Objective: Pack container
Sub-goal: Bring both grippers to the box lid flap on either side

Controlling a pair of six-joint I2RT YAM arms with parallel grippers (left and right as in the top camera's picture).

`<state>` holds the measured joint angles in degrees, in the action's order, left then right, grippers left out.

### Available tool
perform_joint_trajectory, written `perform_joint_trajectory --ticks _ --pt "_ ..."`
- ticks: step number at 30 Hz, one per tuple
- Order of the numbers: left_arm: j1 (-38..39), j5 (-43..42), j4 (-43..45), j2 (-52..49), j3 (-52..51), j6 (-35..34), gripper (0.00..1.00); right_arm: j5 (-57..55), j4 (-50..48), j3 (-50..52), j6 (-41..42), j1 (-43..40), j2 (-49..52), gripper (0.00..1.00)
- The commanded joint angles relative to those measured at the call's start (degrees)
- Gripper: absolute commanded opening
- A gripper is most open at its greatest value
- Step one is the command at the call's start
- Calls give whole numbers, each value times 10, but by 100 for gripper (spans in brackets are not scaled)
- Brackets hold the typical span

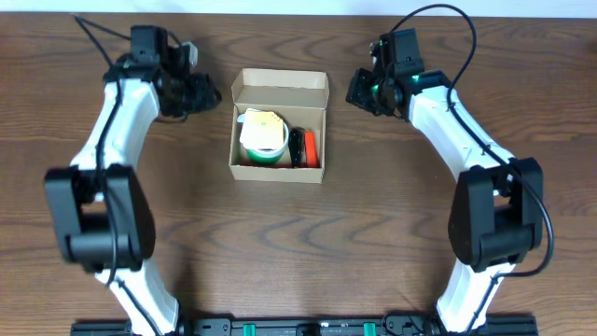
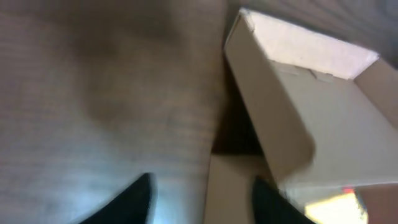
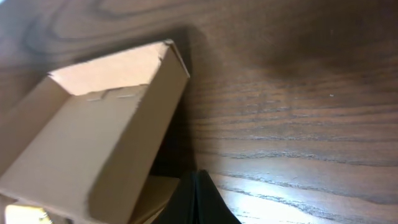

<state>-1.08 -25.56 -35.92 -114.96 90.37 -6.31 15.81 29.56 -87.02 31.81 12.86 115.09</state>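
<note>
Looking down on one brown cardboard box (image 1: 276, 174) at the middle of the table (image 1: 280, 243), lid flap (image 1: 280, 84) standing open at the far side, top uncovered. Counting four things inside: one pale roll (image 1: 263, 133) with a green rim filling the left part, one pale yellow notepad on top of it, one slim black piece (image 1: 296, 147) just beside the roll, one red-orange piece (image 1: 311, 147) against the right wall. Too small to name those last two any closer.

Two grippers, one on each side of the box, both up by the lid end and both outside it. Left gripper (image 1: 207, 94) just off the left wall, fingers (image 2: 134, 202) standing apart in the blurred wrist view, cardboard showing between them; cannot tell whether touching it. Right gripper (image 1: 358, 91) near the lid's right corner, fingers (image 3: 196, 199) pressed together, clamped on nothing, with wood grain and the box's outer wall ahead.
</note>
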Motion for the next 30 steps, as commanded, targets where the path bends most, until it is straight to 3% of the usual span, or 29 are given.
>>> perform_joint_trajectory --ticks 1,2,3,10,30 --pt "-1 -36 -2 -51 53 -19 21 17 -4 2 2 -6 35 1" --pt "-1 -45 -3 -68 67 -31 8 19 -5 2 9 -6 41 1" --pt "-1 -49 -3 -77 73 -40 5 23 -5 2 15 -6 45 1" --pt "0 -137 22 -141 88 -61 5 77 -58 2 37 -5 82 1" --pt "13 -238 90 -158 89 -79 6 207 -220 2 83 5 132 1"
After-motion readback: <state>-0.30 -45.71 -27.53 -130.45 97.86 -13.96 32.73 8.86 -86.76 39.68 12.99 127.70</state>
